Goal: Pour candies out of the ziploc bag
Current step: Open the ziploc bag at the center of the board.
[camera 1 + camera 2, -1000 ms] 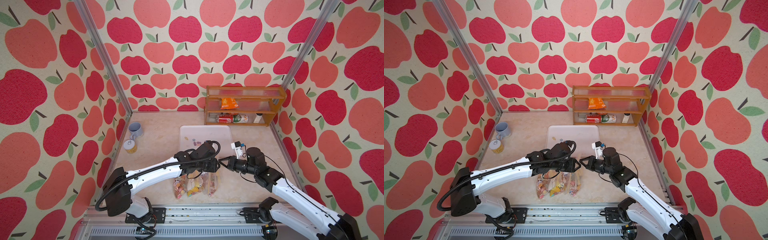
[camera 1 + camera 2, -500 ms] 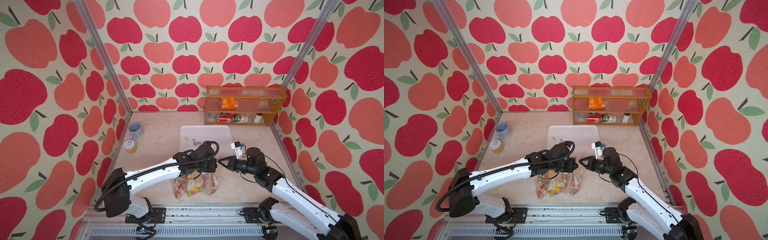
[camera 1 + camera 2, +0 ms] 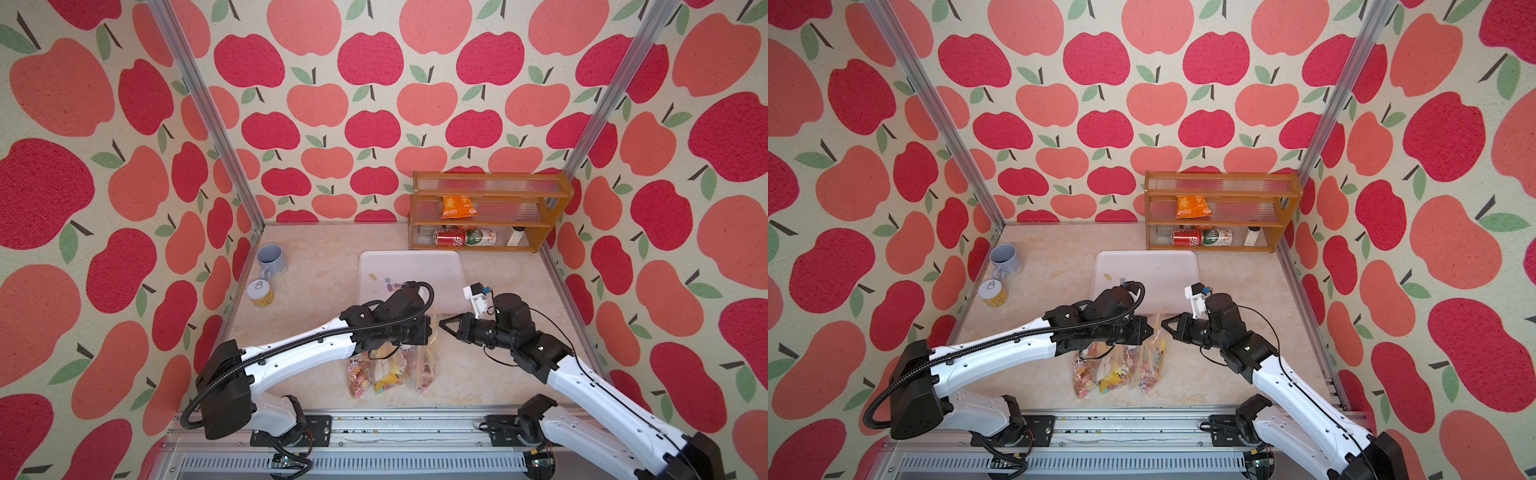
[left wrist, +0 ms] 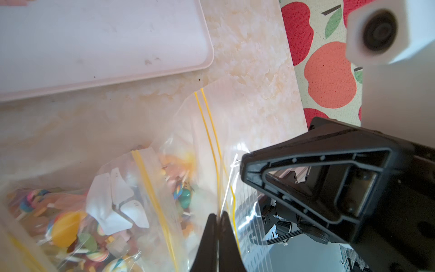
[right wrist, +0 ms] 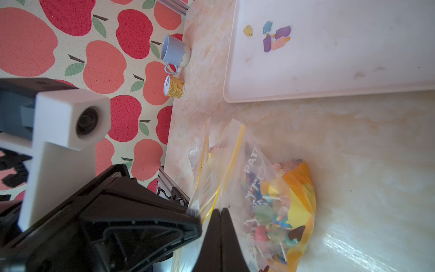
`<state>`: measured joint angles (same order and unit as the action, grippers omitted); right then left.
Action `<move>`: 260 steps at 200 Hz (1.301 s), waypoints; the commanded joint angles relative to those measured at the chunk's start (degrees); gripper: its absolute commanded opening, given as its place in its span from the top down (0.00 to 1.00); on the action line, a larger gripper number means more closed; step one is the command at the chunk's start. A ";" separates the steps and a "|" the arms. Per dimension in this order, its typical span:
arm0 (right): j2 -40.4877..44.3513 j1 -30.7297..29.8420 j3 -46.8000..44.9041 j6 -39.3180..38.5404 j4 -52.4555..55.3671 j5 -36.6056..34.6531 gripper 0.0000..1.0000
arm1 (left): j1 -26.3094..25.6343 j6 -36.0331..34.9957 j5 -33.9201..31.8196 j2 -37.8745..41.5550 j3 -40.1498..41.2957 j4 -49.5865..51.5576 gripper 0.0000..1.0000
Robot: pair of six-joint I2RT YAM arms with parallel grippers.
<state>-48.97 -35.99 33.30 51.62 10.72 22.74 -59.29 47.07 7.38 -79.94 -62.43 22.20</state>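
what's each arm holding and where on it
Both hold the ziploc bag by its top edge: the left fingers pinch the lip at the yellow zip lines, the right fingers seemingly the facing lip.

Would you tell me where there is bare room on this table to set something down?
Bare: the table between mug and tray; the strip right of the tray up to the wall; most of the tray beyond its few candies. Crowded: front centre, where both arms meet over the bag.
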 commanded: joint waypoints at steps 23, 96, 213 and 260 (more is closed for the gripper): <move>2.15 1.97 2.37 -3.27 6.15 -3.19 1.00 | 0.76 0.31 -2.44 2.67 1.92 2.41 1.00; 4.46 2.64 6.60 -7.14 15.21 -6.66 1.00 | 1.00 0.36 -4.53 5.51 2.62 3.68 1.00; 6.90 2.79 14.18 -10.44 24.81 -9.45 0.62 | -1.30 -0.92 -3.83 5.26 0.39 -0.66 1.00; 6.88 -0.69 22.46 -10.83 28.99 -9.90 0.37 | -1.67 -2.19 -2.89 1.63 -3.28 -3.14 0.80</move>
<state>-41.95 -34.41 51.51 41.78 36.51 13.28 -60.71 46.46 3.92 -77.87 -62.81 21.41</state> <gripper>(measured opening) 0.629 0.102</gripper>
